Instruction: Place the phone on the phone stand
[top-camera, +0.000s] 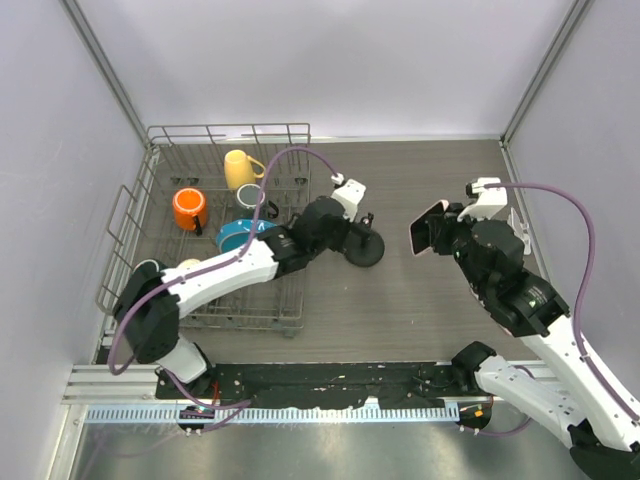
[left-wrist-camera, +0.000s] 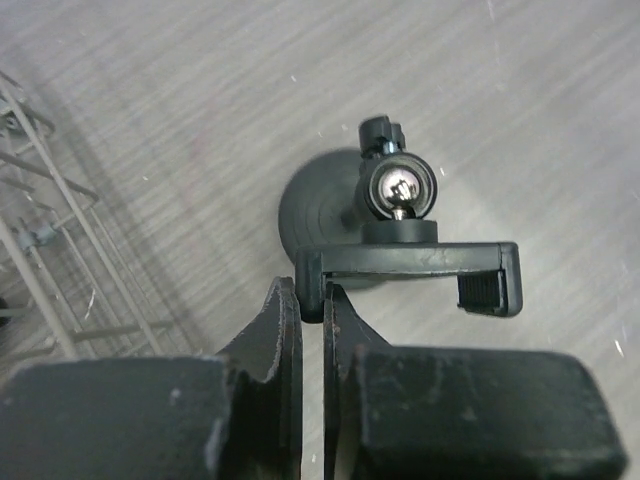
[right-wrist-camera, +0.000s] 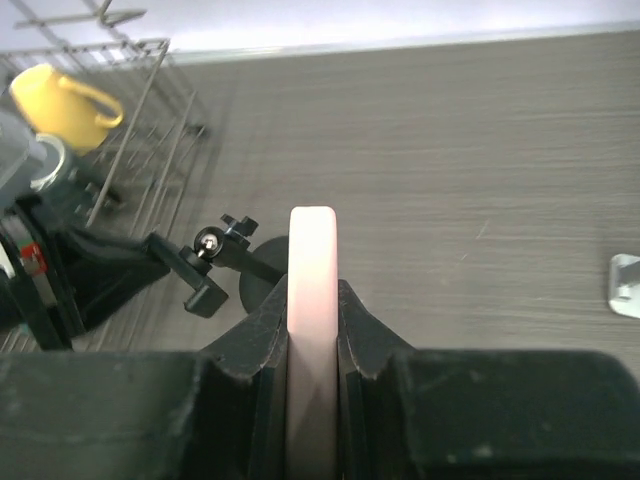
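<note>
Mid-table (top-camera: 420, 310): phone stand (top-camera: 364, 247) upright, just right of dish rack (top-camera: 160, 200). Left gripper (left-wrist-camera: 312, 300) pinched shut on the stand's clamp end. Right gripper (right-wrist-camera: 313, 310) grips pink-edged phone (right-wrist-camera: 312, 245) edge-on, raised, well right of stand.

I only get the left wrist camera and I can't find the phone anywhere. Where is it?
Observer: The right pincer has the phone, squeezed edge-on between its fingers.
Operator: Is it on the stand?
Observer: Not yet. From the top view the phone is held apart from the phone stand, off to its right.
Operator: What are those wires on my left?
Observer: That's a dish rack. It holds mugs, among them a yellow mug and an orange mug.
</note>
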